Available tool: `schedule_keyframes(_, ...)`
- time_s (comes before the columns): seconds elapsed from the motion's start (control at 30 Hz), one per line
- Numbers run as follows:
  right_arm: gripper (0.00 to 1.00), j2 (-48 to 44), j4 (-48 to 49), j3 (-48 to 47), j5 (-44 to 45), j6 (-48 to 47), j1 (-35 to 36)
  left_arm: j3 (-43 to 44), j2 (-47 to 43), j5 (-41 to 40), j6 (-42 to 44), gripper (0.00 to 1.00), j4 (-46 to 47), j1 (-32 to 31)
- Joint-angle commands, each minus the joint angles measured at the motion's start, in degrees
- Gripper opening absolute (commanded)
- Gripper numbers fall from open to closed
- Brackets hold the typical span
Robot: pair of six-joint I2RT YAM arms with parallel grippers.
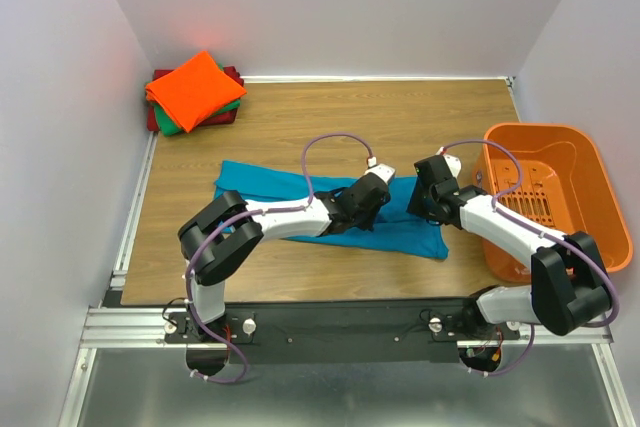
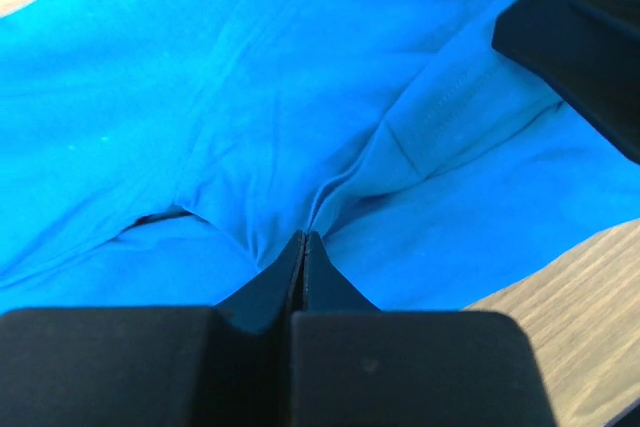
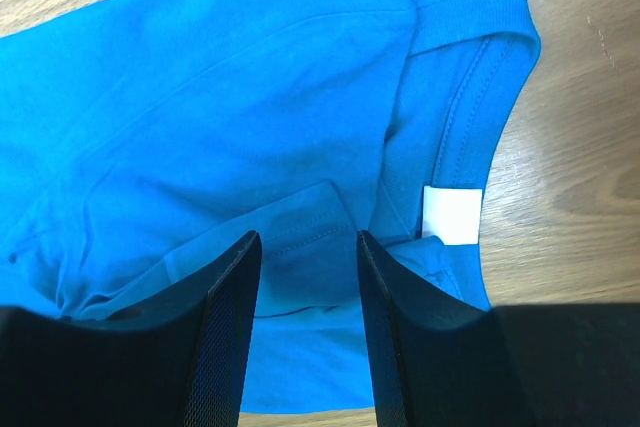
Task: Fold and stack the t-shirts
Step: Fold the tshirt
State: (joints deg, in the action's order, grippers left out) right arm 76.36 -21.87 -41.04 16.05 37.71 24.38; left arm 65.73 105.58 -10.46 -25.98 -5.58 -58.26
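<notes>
Top external view first: the teal t-shirt (image 1: 262, 187) lies spread across the middle of the bench (image 1: 400, 117), rumpled, not yet squared up, with both arms reaching in over its right half. The left wrist view tells why the cloth puckers there. The left fingers (image 2: 275, 287) are pressed tight together and creases run straight into their tips, so they are pinching a small fold of the teal cloth, a hold fit for lifting or dragging that part across. On the right wrist view, the right fingers (image 3: 235, 307) stand spread with cloth lying between them, just beside the collar and its white label (image 3: 450, 215). Nothing is gripped on that side yet. My read is that this arm is lined up for a second hold near the neckline, so the shirt can be carried by two points and kept flat as it folds.

Further out, the finished work waits in the far left corner: the orange t-shirt (image 1: 195, 87) sits on top, with the green t-shirt (image 1: 172, 127) and the dark red t-shirt (image 1: 232, 112) showing under it, all folded into squares. That corner is well apart from the arms, leaving the middle free for folding. The orange basket (image 1: 560, 137) sits at the right edge, beside the right arm.
</notes>
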Motion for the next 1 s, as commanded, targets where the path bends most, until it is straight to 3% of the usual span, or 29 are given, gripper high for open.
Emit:
schedule_keyframes(0.0,0.5,-1.47,0.95,1.05,2.32,1.13,0.14,1.33,-0.54,-3.69,0.23,0.0,-1.53,-0.36)
schedule_keyframes(0.27,0.4,-3.76,0.86,1.22,0.3,1.22,0.05,1.59,-4.41,-5.19,0.49,0.0,-3.73,-0.36)
schedule_keyframes(0.43,0.41,-5.69,0.51,1.57,-0.85,0.87,0.05,1.59,-5.82,-4.57,1.19,0.0,-3.91,-0.28)
schedule_keyframes(0.7,0.51,-6.4,-0.81,4.12,-0.85,2.54,0.05,0.98,-6.26,-3.43,0.84,0.0,-3.91,-0.28)
schedule_keyframes(0.97,0.45,-3.67,-0.63,3.95,0.12,3.33,0.05,1.15,-5.82,-2.81,0.84,0.0,-3.56,-0.28)
